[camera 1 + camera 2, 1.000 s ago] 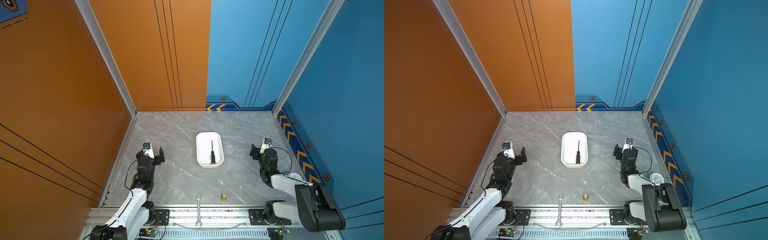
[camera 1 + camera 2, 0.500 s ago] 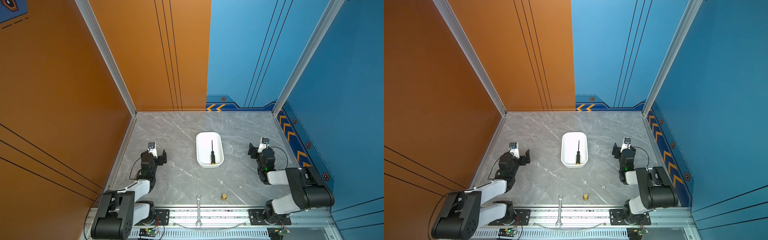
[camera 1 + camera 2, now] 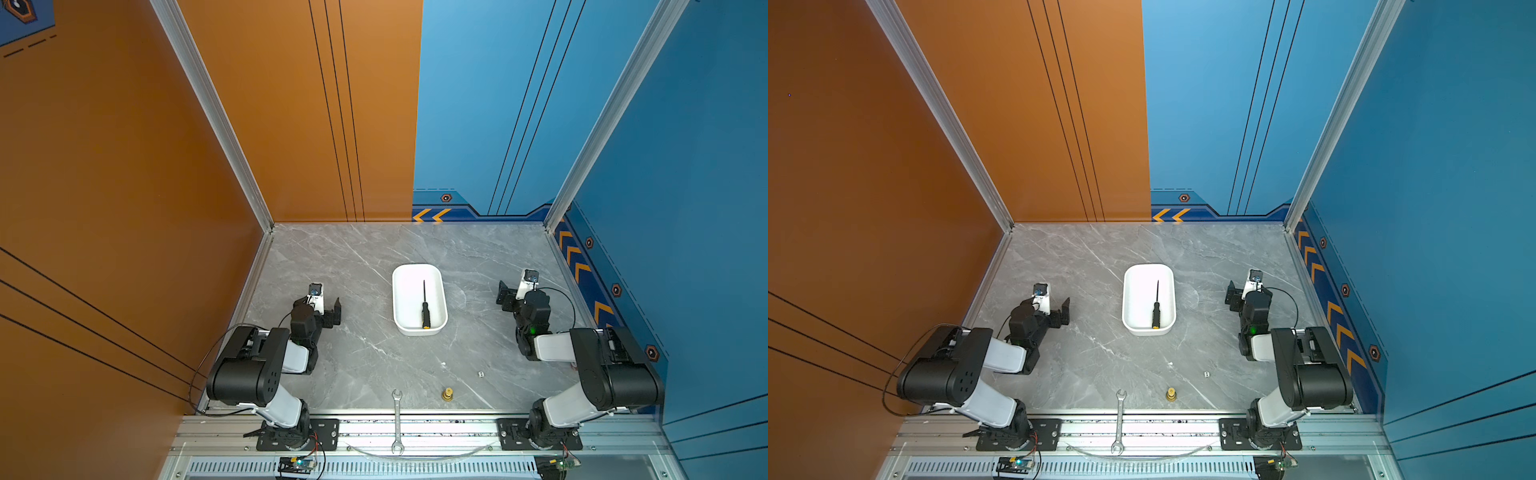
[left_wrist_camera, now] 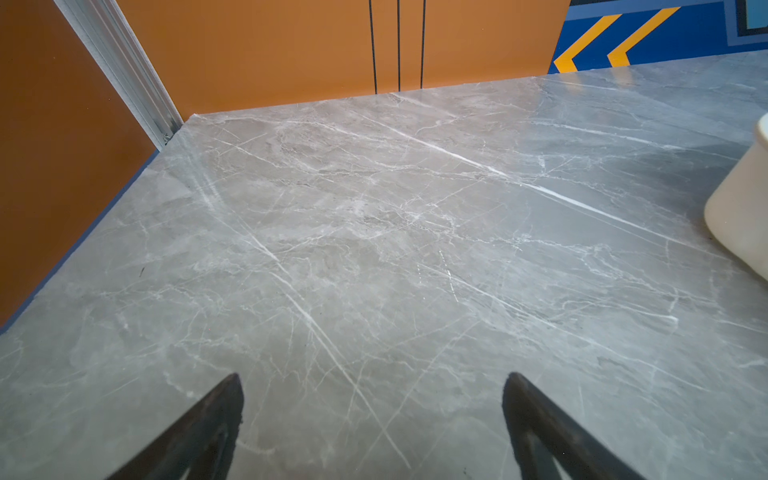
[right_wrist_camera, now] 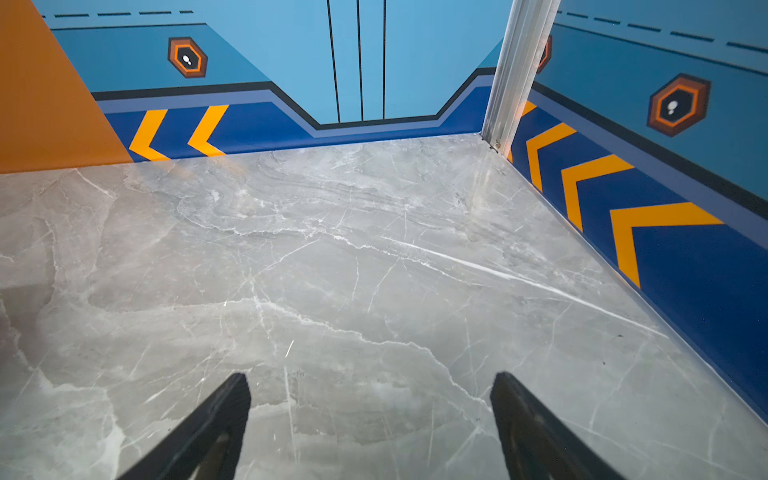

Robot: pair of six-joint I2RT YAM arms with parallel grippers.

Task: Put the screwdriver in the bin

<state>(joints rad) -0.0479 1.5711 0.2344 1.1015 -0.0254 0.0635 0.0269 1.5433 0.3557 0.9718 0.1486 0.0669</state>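
Currently: screwdriver [image 3: 424,309] lies flat inside bin [image 3: 400,291], yellow butt toward the arm bases. Bin stands on the marble table [image 3: 353,266], between both pincers and well apart from each. Left pincer [image 4: 372,378]: arm folded, elbow raised, wrist low; jaws spread wide, empty. Right pincer [image 5: 371,376]: same folded pose; jaws wide, nothing held. Wrench [image 3: 397,419] and brass fitting [image 3: 447,393] lie nearer the arm bases than both pincers.

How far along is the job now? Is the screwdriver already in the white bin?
Done: the screwdriver lies flat inside the bin, handle at its near end. In hand: nothing; the left gripper and the right gripper are open, empty and apart from the bin. Left: nothing visible to do.
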